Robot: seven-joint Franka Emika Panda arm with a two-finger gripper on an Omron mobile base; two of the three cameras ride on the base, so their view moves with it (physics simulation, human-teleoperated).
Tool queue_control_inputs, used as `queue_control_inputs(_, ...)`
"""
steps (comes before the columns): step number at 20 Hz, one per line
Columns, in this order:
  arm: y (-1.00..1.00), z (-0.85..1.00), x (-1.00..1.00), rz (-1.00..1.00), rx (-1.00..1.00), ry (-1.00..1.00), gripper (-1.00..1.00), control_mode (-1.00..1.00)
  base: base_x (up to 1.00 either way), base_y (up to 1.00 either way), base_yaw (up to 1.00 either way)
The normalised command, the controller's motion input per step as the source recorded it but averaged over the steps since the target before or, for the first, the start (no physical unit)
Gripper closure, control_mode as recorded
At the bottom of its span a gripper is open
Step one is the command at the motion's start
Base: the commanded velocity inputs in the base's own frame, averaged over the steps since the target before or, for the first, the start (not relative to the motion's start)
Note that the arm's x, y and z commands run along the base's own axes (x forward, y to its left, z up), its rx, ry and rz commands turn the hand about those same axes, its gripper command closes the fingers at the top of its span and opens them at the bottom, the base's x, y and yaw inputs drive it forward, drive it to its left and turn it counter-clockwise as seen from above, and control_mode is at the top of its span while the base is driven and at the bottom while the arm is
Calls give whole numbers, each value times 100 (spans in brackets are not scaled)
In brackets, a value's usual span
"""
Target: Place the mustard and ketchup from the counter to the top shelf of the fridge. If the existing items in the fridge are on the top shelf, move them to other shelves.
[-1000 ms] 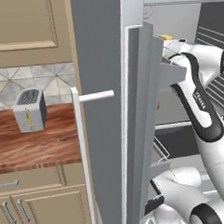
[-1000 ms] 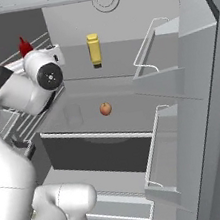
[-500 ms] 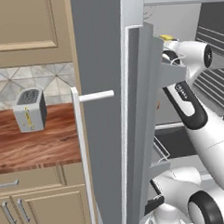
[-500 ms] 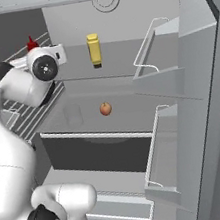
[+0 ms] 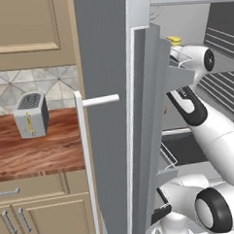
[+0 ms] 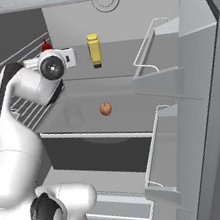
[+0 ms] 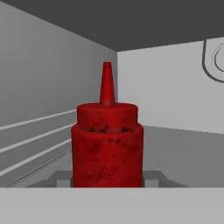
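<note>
Clamping the ketchup (image 7: 107,146) upright — fingers (image 7: 150,177) closed on its sides, mustard (image 6: 94,48) near.

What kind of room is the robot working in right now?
A home-style kitchen, by the look of it. The fridge stands open with the mustard on its top shelf, and beside it a wood-grain counter carries a toaster below a tiled backsplash.

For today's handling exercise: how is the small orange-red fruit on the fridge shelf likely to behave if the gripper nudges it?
The fruit looks round, so it would probably roll across the flat grey shelf. It sits alone, with nothing nearby to stop it. Being small, it is likely light.
</note>
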Motion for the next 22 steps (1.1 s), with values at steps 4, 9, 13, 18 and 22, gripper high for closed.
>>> queue_control_inputs(4, -13, -20, 24, -7, 7, 0, 100, -100, 0, 0, 0)
queue_control_inputs(9, 8, 0, 3, -10, 4, -1, 100, -100, 0, 0, 0)
queue_control_inputs(13, 31, 0, 16, -8, 0, 0, 100, -100, 0, 0, 0)
queue_control_inputs(18, 16, 0, 40, -1, 0, 0, 100, -100, 0, 0, 0)
queue_control_inputs(22, -4, -13, 47, 0, 0, 0, 100, -100, 0, 0, 0)
